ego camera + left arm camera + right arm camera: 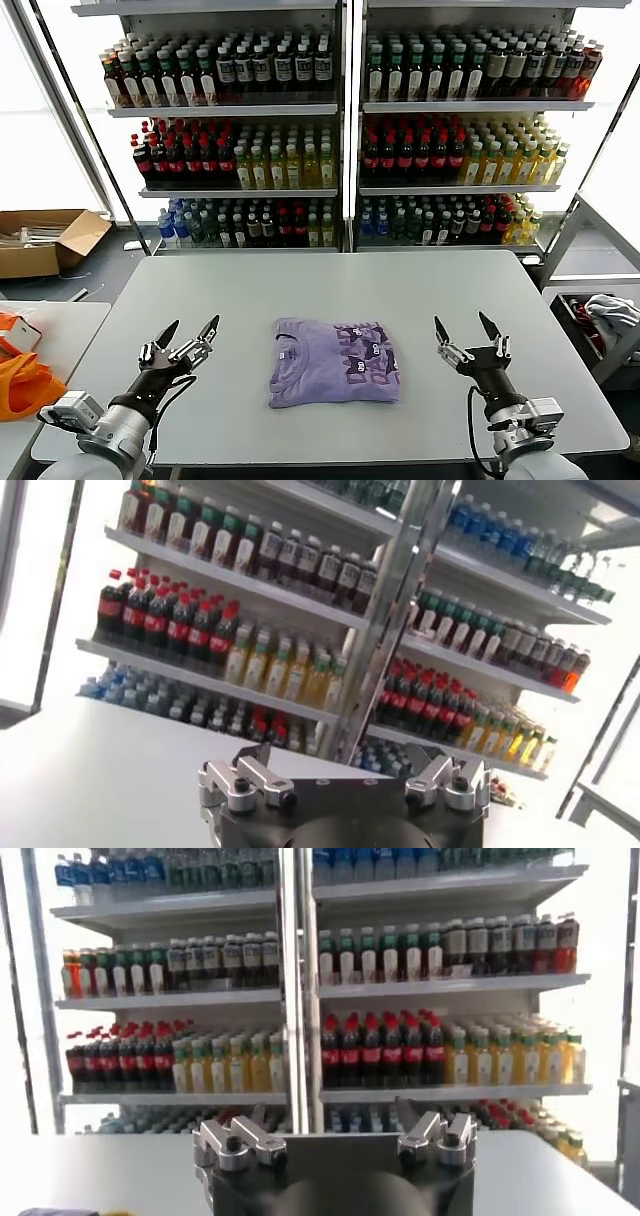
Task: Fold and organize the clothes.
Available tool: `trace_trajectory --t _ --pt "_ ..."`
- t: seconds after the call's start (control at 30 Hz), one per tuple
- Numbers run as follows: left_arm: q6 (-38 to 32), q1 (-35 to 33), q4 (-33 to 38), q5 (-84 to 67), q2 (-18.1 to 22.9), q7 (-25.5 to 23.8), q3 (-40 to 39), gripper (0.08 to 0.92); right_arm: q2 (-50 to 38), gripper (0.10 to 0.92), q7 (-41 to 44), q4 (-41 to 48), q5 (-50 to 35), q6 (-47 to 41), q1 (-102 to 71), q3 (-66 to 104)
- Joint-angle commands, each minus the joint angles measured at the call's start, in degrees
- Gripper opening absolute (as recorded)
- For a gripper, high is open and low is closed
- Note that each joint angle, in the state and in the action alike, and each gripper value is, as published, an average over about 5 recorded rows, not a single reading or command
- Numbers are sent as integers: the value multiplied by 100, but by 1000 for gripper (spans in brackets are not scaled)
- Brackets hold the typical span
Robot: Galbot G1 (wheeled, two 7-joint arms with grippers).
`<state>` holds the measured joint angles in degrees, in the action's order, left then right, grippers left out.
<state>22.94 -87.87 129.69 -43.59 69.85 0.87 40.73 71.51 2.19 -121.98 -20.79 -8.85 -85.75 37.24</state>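
Observation:
The lavender T-shirt (333, 363) lies folded into a neat rectangle on the grey table (330, 285), near the front middle, its dark purple print facing up on the right half. My left gripper (188, 332) is open and empty, raised above the table to the left of the shirt. My right gripper (466, 329) is open and empty, raised to the right of the shirt. Neither touches the shirt. Both wrist views look out at the shelves and only the right one shows a bit of the shirt, at its bottom left edge.
Shelves of bottled drinks (340, 120) stand behind the table. An orange fabric bag (22, 385) lies on a side surface at the far left. A cardboard box (45, 240) sits on the floor at the left. A bin with cloth (605, 320) is at the right.

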Motion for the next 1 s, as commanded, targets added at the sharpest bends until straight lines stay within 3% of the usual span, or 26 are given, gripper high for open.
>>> trace_trajectory --t 0.03,1.0 --pt "-85 -344 53 650 45 -393 368 823 135 823 745 -69 -193 279 -594 1763" --pt "-243 -330 212 875 75 -510 252 823 356 823 302 -216 -482 197 -874 1846"
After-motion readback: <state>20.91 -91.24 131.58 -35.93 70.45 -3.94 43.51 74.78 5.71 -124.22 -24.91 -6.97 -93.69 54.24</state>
